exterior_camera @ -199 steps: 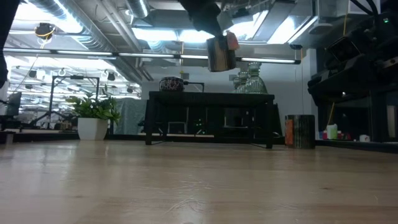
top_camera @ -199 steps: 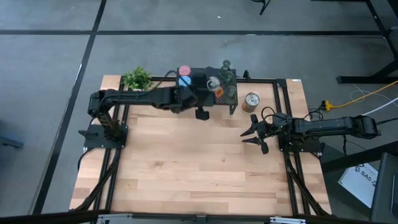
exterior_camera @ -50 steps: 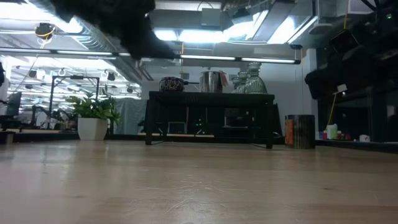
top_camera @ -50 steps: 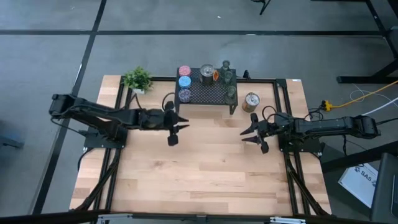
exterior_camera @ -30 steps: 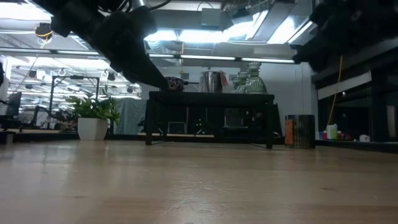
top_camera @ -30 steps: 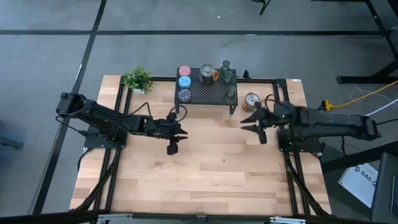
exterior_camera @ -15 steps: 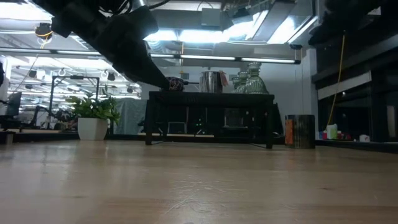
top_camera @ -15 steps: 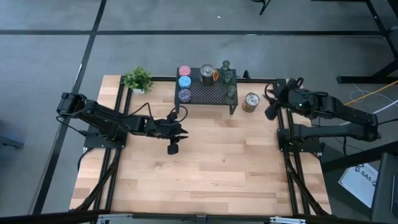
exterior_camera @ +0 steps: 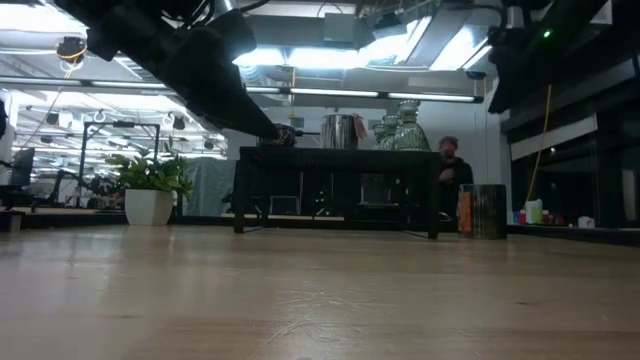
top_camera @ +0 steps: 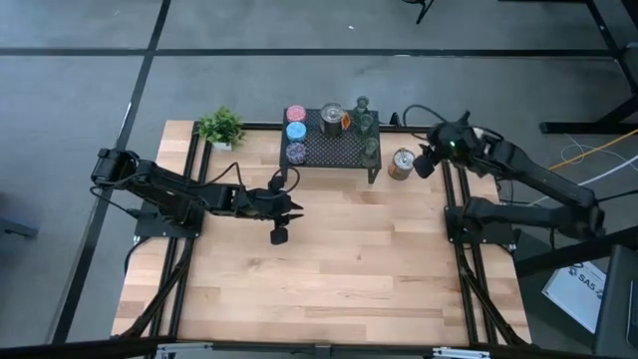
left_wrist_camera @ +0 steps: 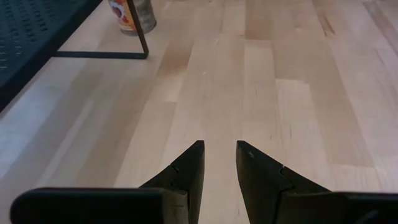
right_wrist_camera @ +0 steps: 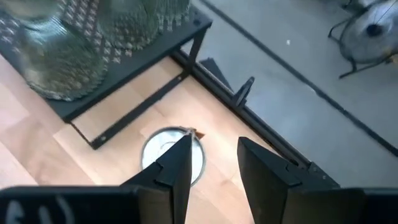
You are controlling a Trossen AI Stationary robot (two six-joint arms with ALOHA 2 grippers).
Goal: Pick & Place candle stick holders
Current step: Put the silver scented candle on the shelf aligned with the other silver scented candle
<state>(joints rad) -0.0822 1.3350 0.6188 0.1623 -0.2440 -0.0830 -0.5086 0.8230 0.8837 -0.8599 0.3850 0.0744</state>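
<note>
Both pairs of fingers stand a little apart and hold nothing. Our right gripper (right_wrist_camera: 211,158) hangs over the silver-and-orange holder (top_camera: 402,163), which stands on the table (top_camera: 349,279) just beside the mesh stand (top_camera: 334,150), at its 3 o'clock. Our left gripper (top_camera: 295,210) waits well above the table at the stand's 7 o'clock. Pink (top_camera: 296,114), blue (top_camera: 296,131), purple (top_camera: 296,152), another silver-and-orange (top_camera: 332,117) and the glass holders (top_camera: 368,135) already sit on the stand. We judge the task nearly done, with this holder the last one left.

Left gripper (top_camera: 289,210) and right gripper (top_camera: 419,163): jaws slightly parted, empty.
</note>
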